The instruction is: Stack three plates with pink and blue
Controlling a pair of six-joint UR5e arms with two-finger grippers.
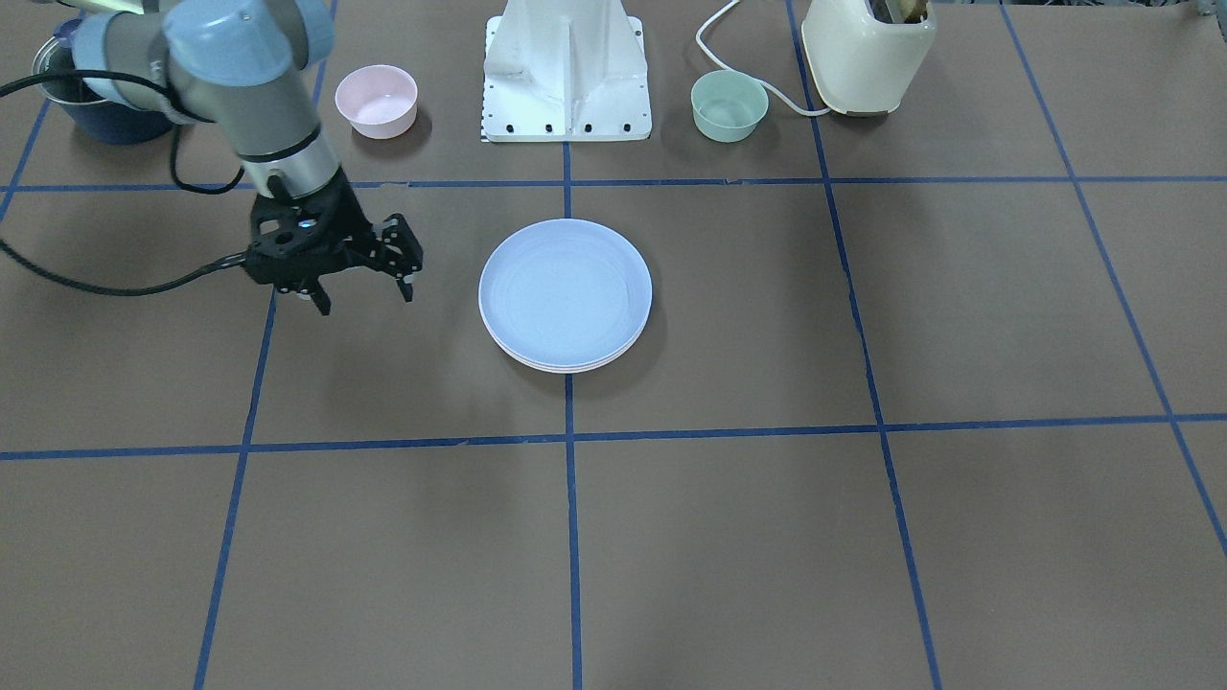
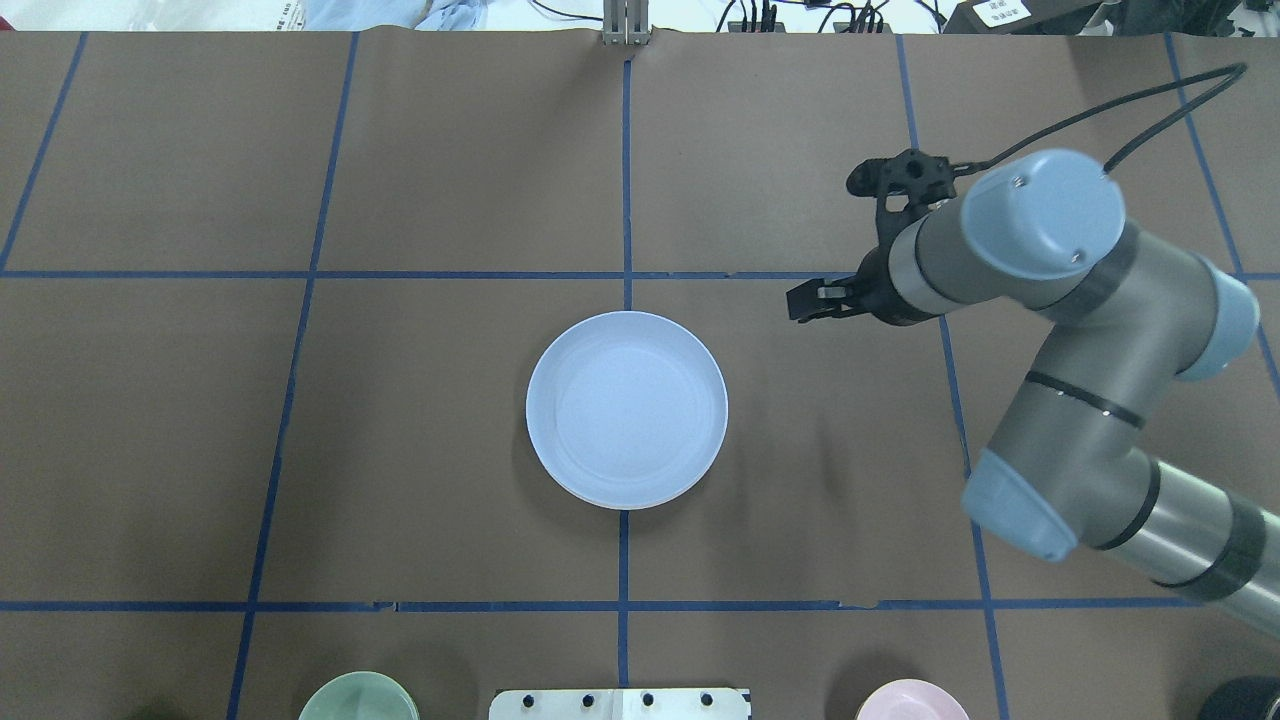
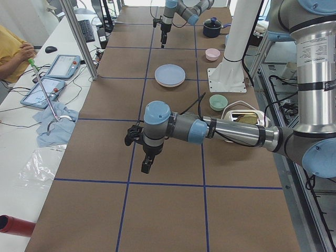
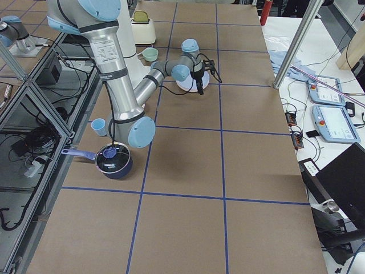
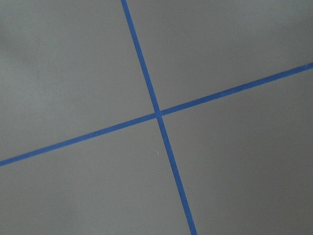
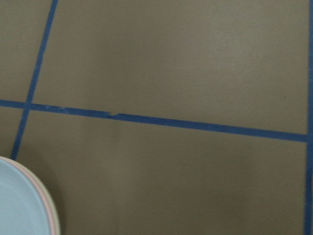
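Two black fingers of the right gripper (image 1: pixel 364 297) stand wide apart with nothing between them, tips pointing down, a little above the brown table (image 1: pixel 863 537). The gripper hangs near the stack of three plates (image 1: pixel 566 292), apart from it and on the robot's right of it.

The stack sits at the middle of the table, straddling one blue tape line (image 1: pixel 572 537), between two cross lines. The light blue plate (image 1: pixel 564 283) is on top. The right wrist view shows the rim of the pink plate (image 6: pixel 50 218) just under it, and the cream-white plate (image 1: pixel 566 369) peeks out at the bottom.

The left gripper (image 3: pixel 147 165) hangs over the table well apart from the stack, toward the robot's left end. It shows only in the side view, and its fingers stand wide apart.

A pink bowl (image 1: pixel 376 101) and a green bowl (image 1: pixel 729 105) flank the robot's white base (image 1: pixel 567 72).
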